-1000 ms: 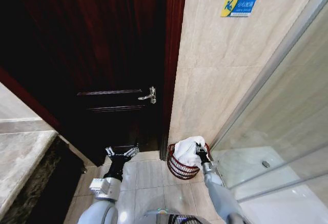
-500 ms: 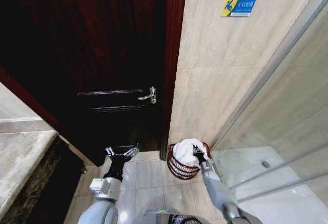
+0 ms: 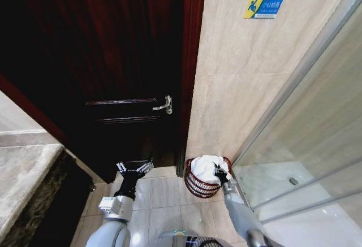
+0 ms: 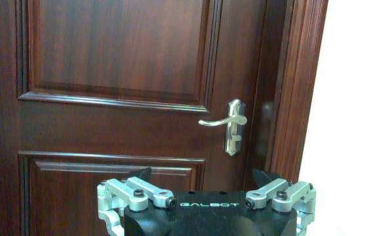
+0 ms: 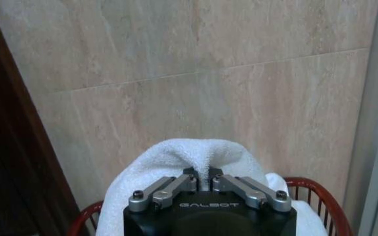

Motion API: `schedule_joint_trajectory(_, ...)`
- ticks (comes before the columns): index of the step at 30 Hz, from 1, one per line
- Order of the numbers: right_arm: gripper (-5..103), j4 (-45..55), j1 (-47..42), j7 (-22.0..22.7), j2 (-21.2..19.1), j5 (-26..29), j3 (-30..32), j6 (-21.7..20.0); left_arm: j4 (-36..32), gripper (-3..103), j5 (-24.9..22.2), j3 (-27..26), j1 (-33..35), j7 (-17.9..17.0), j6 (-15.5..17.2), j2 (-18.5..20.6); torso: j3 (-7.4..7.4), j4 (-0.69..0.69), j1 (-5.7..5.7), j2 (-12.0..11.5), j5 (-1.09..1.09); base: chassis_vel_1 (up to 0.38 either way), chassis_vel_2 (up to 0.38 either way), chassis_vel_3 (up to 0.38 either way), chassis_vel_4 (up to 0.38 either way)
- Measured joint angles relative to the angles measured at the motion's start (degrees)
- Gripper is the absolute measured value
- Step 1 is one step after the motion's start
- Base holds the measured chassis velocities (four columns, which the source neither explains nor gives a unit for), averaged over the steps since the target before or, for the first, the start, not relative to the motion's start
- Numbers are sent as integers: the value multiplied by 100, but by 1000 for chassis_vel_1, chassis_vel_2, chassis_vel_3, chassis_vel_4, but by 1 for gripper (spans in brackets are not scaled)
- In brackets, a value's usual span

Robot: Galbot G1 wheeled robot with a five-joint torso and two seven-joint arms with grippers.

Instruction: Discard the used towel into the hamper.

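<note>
My right claw (image 5: 203, 173): closed on a pinched fold of the white towel (image 5: 175, 162), held over the hamper (image 3: 201, 186).
Towel: bunched up and mounded in the hamper's mouth, rising above the rim, with my claw tips buried in its top crease.
Hamper: red-brown ribbed basket on the tiled floor (image 3: 161, 199), in the corner between the dark wooden door (image 4: 116, 73) and the beige tiled wall (image 5: 196, 64), beside the glass shower screen (image 3: 317, 122).
My left claw (image 4: 202, 178): spread open, gripping nothing, hanging low in front of the door, below its silver handle (image 4: 230, 123).
</note>
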Motion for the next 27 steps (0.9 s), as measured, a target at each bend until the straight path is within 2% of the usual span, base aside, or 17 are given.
schedule_joint_trajectory(10, 8, 6, -116, -17, 35, -3, 24, 49, 0, 100, 0, 0, 0, 0, 0, 0, -1, 0, -2, 1, 0, -25, 27, 29, -27)
schedule_joint_trajectory(18, 8, -64, -227, 184, 39, -144, 72, 46, 0, 100, 0, 0, 0, 0, 0, 0, 2, 2, 8, -2, 0, -128, 127, 130, -132)
schedule_joint_trajectory(23, 8, -217, -228, 171, 30, -198, 151, 95, 0, 100, 0, 0, -1, 0, 0, 0, 1, -3, 3, -2, -2, -35, 21, 30, -3)
schedule_joint_trajectory(27, 8, -210, -230, 164, 20, -210, 165, 93, 0, 100, 0, 0, 0, 0, 0, 0, -2, 1, -4, 0, 0, 21, -12, -21, 9)
